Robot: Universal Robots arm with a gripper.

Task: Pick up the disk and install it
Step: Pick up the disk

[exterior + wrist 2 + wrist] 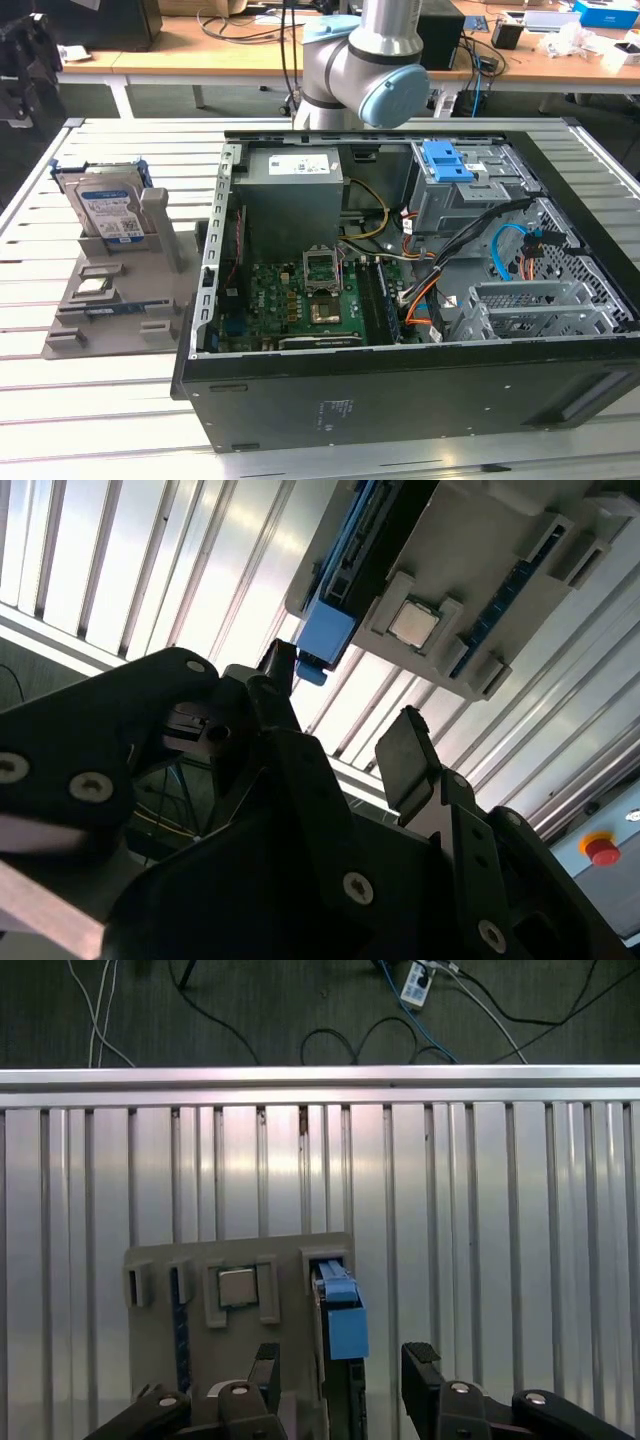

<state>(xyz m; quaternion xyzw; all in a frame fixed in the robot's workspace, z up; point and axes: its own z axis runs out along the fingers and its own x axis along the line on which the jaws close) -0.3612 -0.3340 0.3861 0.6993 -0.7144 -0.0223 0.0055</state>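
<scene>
Stretching under everything is a slatted aluminium table (100,420), and most of it is taken up by a black computer case (400,400) lying on its side with the panel off, the green motherboard (300,300) and a tangle of cables exposed. Behind the case, the grey and pale-blue robot arm (370,60) stands at the far edge of the table. Inside the case, a big grey power supply box (290,195) sits at the back, and a bare blue bracket (447,160) tops the drive cage toward the exterior view's right. On the table at the exterior view's left, right beside the case, sits a grey holder (110,300) with several slots. The disk (108,208) stands upright on edge in the rear slot of that holder, label facing out, blue rails along its sides. In both wrist views the gripper (342,1355) hangs over the holder with its black fingers (421,1360) spread apart and nothing clamped between them. In the first wrist view the disk's blue-railed edge lines up with the gap. In the second wrist view one fingertip comes close to that blue rail; I cannot tell whether it touches. A small square processor chip (237,1286) lies in a pocket of the holder just beside the disk.
</scene>
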